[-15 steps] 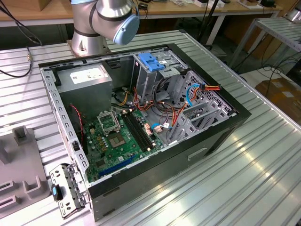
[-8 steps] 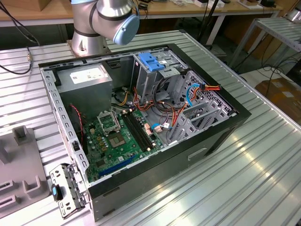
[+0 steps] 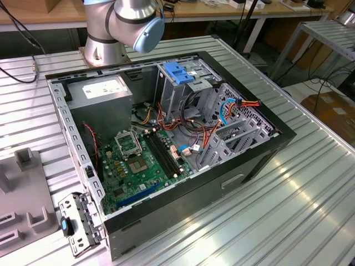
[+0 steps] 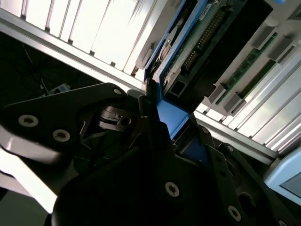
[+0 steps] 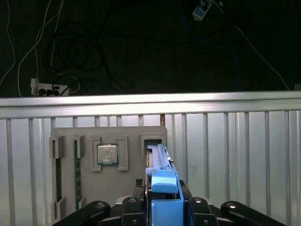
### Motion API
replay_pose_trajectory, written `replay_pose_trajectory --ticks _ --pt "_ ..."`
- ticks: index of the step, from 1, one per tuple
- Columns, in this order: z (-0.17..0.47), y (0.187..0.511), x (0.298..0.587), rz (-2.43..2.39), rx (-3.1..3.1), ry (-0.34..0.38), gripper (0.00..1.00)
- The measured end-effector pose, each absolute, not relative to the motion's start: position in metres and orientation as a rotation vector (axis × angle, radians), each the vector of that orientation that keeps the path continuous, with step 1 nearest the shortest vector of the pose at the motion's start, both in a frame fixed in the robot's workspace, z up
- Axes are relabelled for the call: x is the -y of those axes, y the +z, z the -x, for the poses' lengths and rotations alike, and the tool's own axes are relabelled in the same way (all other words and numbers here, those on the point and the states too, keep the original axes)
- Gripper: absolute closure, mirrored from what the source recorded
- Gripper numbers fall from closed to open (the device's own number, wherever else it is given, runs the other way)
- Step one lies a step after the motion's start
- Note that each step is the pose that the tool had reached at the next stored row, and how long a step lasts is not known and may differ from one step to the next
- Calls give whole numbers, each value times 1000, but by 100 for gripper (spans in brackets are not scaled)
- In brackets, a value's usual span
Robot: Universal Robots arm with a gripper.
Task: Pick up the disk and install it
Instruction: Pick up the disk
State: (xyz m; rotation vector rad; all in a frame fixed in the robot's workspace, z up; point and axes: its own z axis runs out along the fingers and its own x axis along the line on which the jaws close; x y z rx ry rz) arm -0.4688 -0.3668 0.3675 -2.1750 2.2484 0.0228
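The disk [image 5: 159, 162] stands on edge, its blue side rail toward the camera, with its far end at a slot of the grey fixture tray [image 5: 131, 134]. My gripper [image 5: 164, 207] is shut on the disk, the black fingers [image 5: 133, 209] pressing on both sides of the blue rail. In the second wrist view the disk [image 4: 197, 44] shows its green circuit board and connector, and the gripper [image 4: 170, 121] clamps its blue end. I cannot tell whether the disk is lifted clear of the slot. The open computer case [image 3: 260, 149] lies on the table in the exterior view.
A blue bracket [image 3: 177, 72] tops the metal drive cage in the case, beside a grey box with a white sticker [image 3: 102, 91]. The motherboard [image 3: 138, 160] and loose cables fill the case floor. The fixture tray holds a processor chip [image 5: 107, 154] and memory sticks [image 5: 59, 174].
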Motion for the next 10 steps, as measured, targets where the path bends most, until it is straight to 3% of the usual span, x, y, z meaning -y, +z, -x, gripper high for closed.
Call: replay_pose_trajectory --ticks 10 --pt "469 373 367 2175 -2248 23 63"
